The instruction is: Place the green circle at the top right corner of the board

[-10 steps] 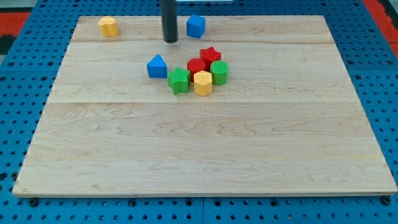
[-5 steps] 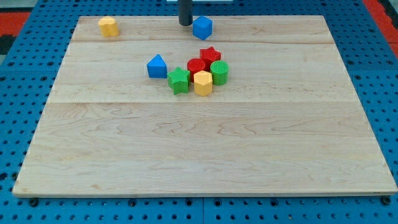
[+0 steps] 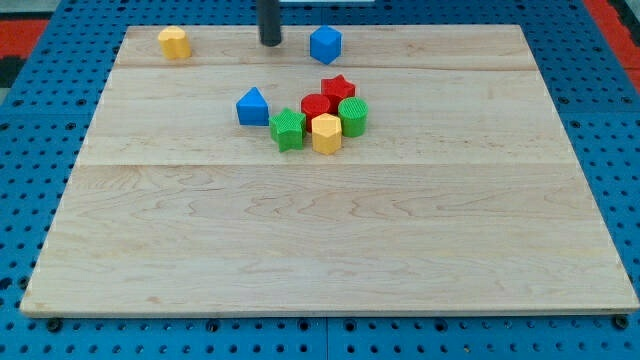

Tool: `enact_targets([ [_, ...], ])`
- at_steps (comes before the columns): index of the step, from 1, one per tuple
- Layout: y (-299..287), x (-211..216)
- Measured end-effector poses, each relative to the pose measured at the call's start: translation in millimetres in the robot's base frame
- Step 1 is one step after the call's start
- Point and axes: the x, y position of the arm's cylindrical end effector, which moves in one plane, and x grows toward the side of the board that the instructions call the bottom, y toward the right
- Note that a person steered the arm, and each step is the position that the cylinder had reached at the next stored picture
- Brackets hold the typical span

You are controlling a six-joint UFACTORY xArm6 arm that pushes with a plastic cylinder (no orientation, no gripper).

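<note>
The green circle (image 3: 353,116) sits at the right end of a tight cluster near the board's upper middle. It touches a red star (image 3: 338,89), a red circle (image 3: 315,106) and a yellow hexagon (image 3: 326,133). A second green block (image 3: 288,129) is at the cluster's left. My tip (image 3: 271,43) is near the board's top edge, up and to the left of the cluster, apart from the green circle. It stands left of a blue cube (image 3: 325,44) with a gap between them.
A blue triangle (image 3: 252,106) lies just left of the cluster. A yellow block (image 3: 174,42) sits near the top left corner. The wooden board (image 3: 320,240) rests on a blue pegboard.
My tip went up and right to the blue cube, nudged it slightly right, then moved back left along the top edge. The cluster has not moved.
</note>
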Motion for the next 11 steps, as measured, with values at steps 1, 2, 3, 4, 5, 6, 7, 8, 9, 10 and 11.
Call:
enact_targets([
  [1,3,46],
  [2,16,93],
  [3,73,120],
  [4,91,150],
  [5,132,158],
  [6,171,140],
  [7,180,108],
  [8,193,82],
  [9,220,64],
  [10,256,63],
  [11,262,30],
])
